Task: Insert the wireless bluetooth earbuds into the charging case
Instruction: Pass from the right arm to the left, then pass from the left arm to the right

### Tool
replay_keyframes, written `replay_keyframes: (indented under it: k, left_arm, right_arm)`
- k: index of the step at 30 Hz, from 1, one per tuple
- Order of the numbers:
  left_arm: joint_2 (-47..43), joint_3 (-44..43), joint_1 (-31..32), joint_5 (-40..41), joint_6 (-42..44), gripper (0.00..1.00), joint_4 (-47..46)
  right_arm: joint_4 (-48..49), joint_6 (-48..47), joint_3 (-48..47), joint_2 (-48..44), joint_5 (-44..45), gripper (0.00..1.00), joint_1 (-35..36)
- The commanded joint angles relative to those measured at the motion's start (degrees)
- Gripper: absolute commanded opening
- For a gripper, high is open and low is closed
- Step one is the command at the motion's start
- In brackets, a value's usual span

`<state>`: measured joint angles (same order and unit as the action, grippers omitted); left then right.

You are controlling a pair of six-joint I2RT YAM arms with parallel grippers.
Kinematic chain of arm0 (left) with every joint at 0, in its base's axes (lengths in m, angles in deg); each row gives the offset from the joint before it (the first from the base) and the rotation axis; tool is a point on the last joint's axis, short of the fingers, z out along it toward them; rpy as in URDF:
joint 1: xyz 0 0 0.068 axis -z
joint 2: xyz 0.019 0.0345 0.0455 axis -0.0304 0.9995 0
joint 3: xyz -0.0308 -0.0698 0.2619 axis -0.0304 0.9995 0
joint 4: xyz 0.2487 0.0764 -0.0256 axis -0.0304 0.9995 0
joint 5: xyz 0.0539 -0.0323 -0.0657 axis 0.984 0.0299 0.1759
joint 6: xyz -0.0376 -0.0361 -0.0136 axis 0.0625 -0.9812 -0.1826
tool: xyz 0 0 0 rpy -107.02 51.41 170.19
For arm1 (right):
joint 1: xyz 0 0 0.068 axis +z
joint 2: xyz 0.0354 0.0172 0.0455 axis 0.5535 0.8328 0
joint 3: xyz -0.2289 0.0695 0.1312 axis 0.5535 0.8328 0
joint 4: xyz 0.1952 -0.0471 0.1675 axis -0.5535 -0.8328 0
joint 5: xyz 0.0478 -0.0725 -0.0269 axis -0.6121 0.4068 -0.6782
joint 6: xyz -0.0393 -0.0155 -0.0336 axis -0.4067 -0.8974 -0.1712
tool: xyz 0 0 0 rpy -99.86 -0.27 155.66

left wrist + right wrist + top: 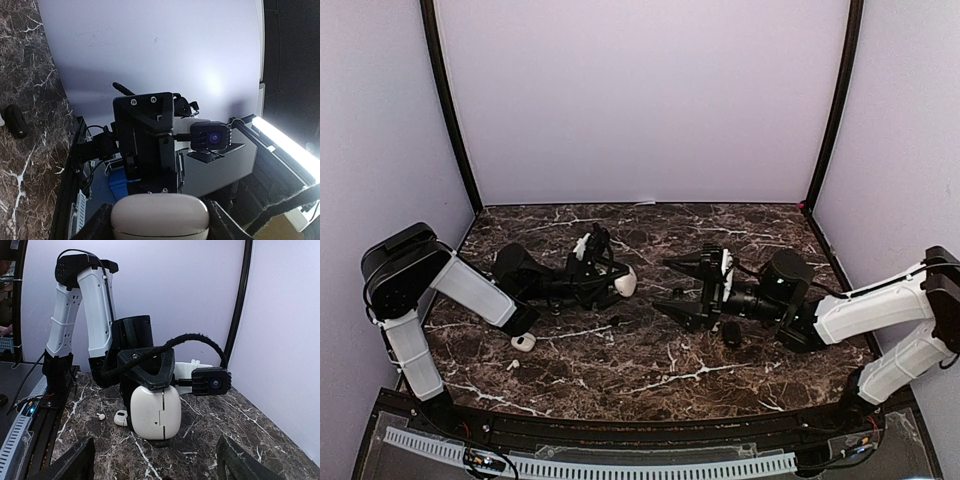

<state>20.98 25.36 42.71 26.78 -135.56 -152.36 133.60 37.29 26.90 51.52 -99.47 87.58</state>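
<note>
**Left arm holds the white case, right jaws wide open, earbud on the table**

Top view: the left gripper (613,282) is clamped on the white charging case (626,283) near the middle of the marble table (650,385). The right gripper (670,285) faces it from just beside. Its jaws are spread wide with nothing between them. One tiny white earbud (512,365) lies on the table near the left arm's wrist, well apart from the held case. A bigger white object (523,342) sits just beside the earbud; I can't tell what it is. A black case (731,333) lies on the table beside the right arm's wrist.

Left wrist: the white charging case (160,215) is pinched between both fingers at the bottom of frame. The right gripper body is straight ahead, close. The black case (16,121) is on the table at far left.

Right wrist: its own fingers (80,462) sit at the two bottom corners, far apart and empty. The white charging case (155,412) stands upright in the left gripper, seam visible, lid looks closed. The white earbud (100,416) and the white object (120,418) are on the table behind the case, to its left.
</note>
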Motion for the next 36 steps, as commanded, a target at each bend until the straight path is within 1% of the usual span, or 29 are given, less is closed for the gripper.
replay_keyframes:
  k: [1, 5, 8, 10, 12, 14, 16, 18, 20, 24, 29, 32, 36]
  left_arm:
    - [-1.9, 1.1, -0.7, -2.4, 6.3, 0.45, -2.5]
    - [-4.6, 1.1, -0.8, -2.7, 14.5, 0.45, 8.6]
    - [-7.5, -0.3, -0.9, -2.3, 22.8, 0.45, 21.2]
    - [-9.7, -1.5, -0.8, -1.0, 29.6, 0.45, 30.6]
    - [-12.2, -3.6, -0.6, 2.1, 37.6, 0.45, 42.9]
    - [-14.3, -6.5, 0.1, 5.7, 46.5, 0.45, 55.2]
    - [-15.6, -9.5, 1.3, 10.8, 54.5, 0.44, 64.9]
    - [-16.7, -11.4, 2.7, 14.1, 60.6, 0.44, 71.0]
    - [-18.0, -11.9, 4.0, 17.3, 65.4, 0.44, 74.1]
    - [-20.5, -11.2, 5.5, 21.6, 72.3, 0.44, 76.7]
    - [-21.5, -12.4, 7.6, 28.7, 82.4, 0.44, 83.1]
    - [-21.6, -12.5, 8.0, 31.5, 85.0, 0.44, 84.3]
    - [-21.4, -12.5, 8.4, 32.7, 86.5, 0.44, 84.3]
  right_arm:
    - [-2.9, 2.5, 3.1, -5.8, 1.7, 0.83, -0.4]
    - [-11.2, 5.0, 3.4, -11.5, 6.0, 0.85, -0.7]
    - [-18.6, 10.5, 1.8, -15.2, 10.8, 0.88, -1.1]
    - [-26.5, 12.9, -0.5, -16.6, 13.4, 0.89, -1.6]
    - [-33.5, 15.0, -3.3, -17.0, 16.1, 0.90, -2.4]
    - [-37.6, 16.8, -4.9, -17.1, 17.8, 0.91, -3.6]
    - [-38.8, 18.4, -4.9, -16.9, 18.0, 0.93, -5.0]
    - [-39.8, 21.3, -4.8, -16.4, 18.5, 0.96, -6.5]
    - [-41.3, 23.8, -5.7, -15.0, 18.0, 0.94, -8.4]
    - [-45.7, 26.8, -8.9, -11.2, 18.9, 0.90, -11.1]
    - [-47.1, 27.8, -10.4, -7.8, 14.3, 0.88, -12.7]
    - [-47.8, 28.0, -11.1, -6.8, 13.3, 0.88, -12.9]
    - [-50.0, 28.0, -12.6, -5.8, 12.8, 0.87, -13.0]
